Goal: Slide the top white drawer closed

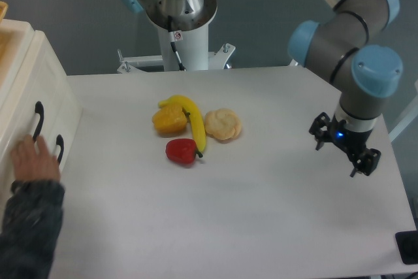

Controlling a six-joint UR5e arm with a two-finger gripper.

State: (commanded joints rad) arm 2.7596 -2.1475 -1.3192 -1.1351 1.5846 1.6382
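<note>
While it hangs over the table (274,227) with nothing in it, the gripper (344,153) has its two black fingers spread apart. A small blue light glows just above the fingers. Its arm goes up and out of the top of the picture, so the rest is cut off.

Well away on the gripper's far side sit four play foods, close together: a pale bun (223,124), a yellow banana (190,119), an orange fruit (169,121) and a red one (181,151).

Farthest from the gripper, at the other edge of the table, is the white cabinet (26,76). Its top white drawer (25,112) looks pushed in. A person's hand (35,159) rests on the cabinet front and hides part of the lower drawer handle (59,145). You cannot see inside the drawers.
</note>
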